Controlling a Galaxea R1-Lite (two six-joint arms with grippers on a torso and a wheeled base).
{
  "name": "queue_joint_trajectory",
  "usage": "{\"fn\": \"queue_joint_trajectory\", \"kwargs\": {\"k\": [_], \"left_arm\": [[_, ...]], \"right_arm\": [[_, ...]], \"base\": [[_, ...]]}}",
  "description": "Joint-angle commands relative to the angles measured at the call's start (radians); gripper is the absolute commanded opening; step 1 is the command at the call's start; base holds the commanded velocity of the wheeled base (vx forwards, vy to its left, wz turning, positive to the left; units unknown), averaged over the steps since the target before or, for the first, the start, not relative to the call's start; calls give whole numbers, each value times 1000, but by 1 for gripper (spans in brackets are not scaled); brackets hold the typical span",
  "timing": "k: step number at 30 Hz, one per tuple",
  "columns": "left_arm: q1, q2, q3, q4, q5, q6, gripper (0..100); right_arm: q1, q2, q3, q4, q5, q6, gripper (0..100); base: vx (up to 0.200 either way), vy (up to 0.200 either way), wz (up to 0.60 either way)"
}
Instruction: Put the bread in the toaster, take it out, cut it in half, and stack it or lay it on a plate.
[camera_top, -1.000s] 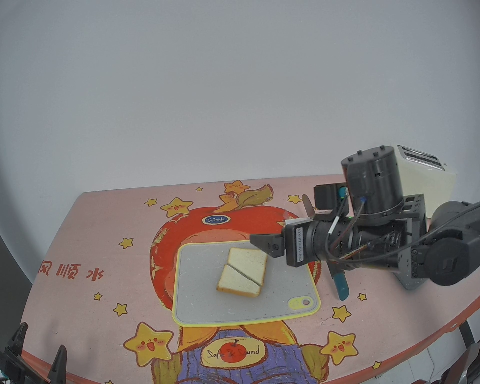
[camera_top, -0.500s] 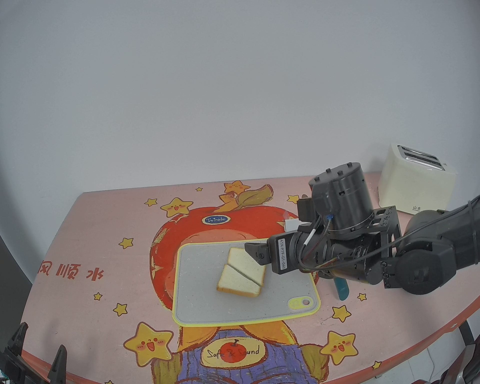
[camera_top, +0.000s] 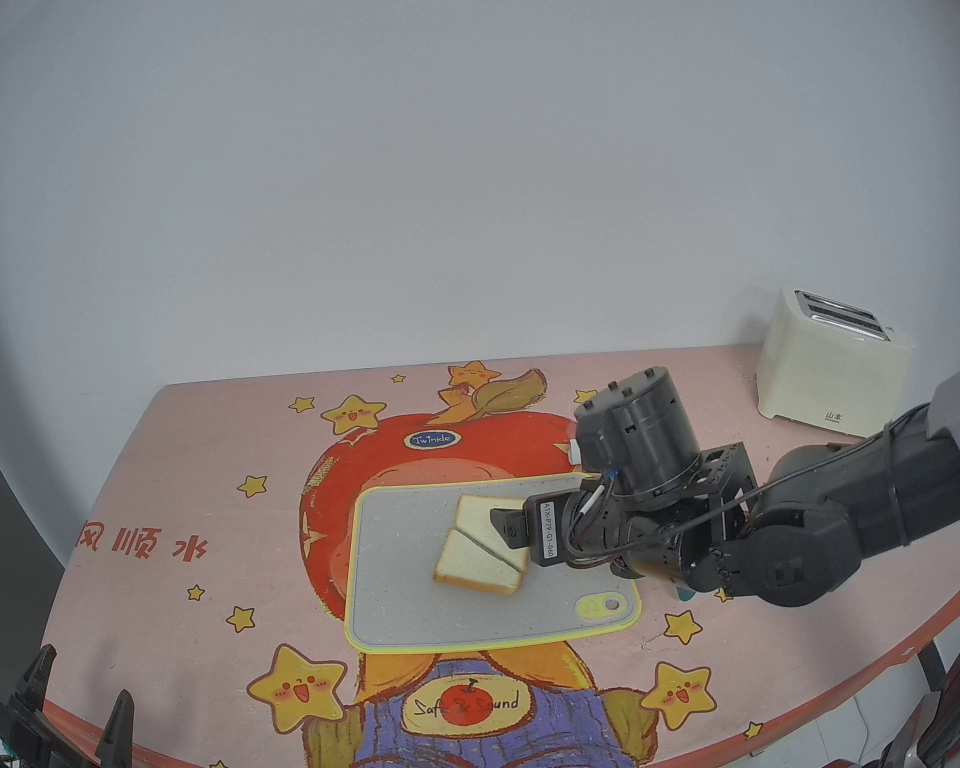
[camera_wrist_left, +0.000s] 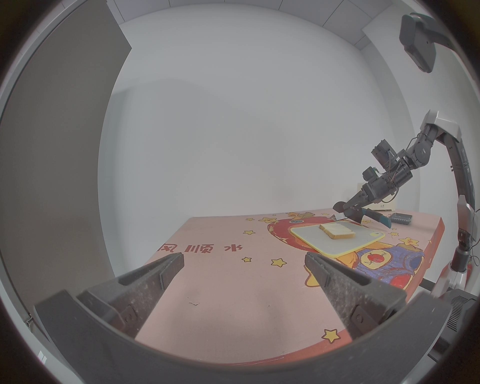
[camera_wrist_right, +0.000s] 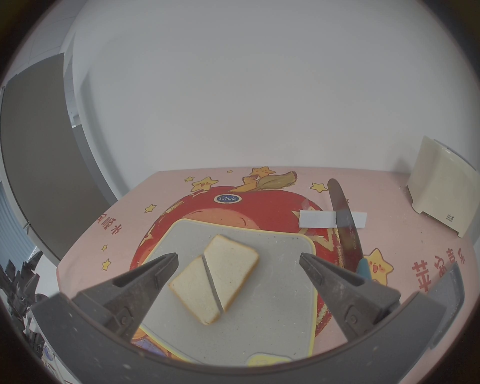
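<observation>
Two bread halves (camera_wrist_right: 231, 260), cut through, lie edge to edge on the grey cutting board (camera_top: 400, 600) at mid-surface (camera_top: 200, 470). Likely light, soft and crumbly; a hard pinch would crush them. Best hold: gently across opposite crust edges, one half at a time. Right tool (camera_wrist_right: 237, 258): spread, empty, just beside the farther half. Left tool (camera_wrist_left: 243, 257): spread, empty, well apart from the board.

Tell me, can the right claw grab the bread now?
Probably yes. The right claw is open just by the bread halves on the cutting board, with nothing between them; the knife lies off to the side.
</observation>
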Motion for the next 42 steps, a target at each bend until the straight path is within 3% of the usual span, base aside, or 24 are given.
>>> {"fn": "queue_joint_trajectory", "kwargs": {"k": [1,12,16,23,26,42], "left_arm": [[0,4,13,0,0,0,100],[0,4,13,0,0,0,100],[0,4,13,0,0,0,100],[0,4,13,0,0,0,100],[0,4,13,0,0,0,100],[0,4,13,0,0,0,100]], "right_arm": [[-3,44,-4,1,-2,21,100],[8,56,-8,1,-45,18,100],[10,48,-19,1,-103,-12,100],[16,61,-19,1,-112,-34,100],[20,73,-25,1,-137,-63,100],[2,97,-31,0,-140,-62,100]], "base": [[0,0,0],[0,0,0],[0,0,0],[0,0,0],[0,0,0],[0,0,0]]}}
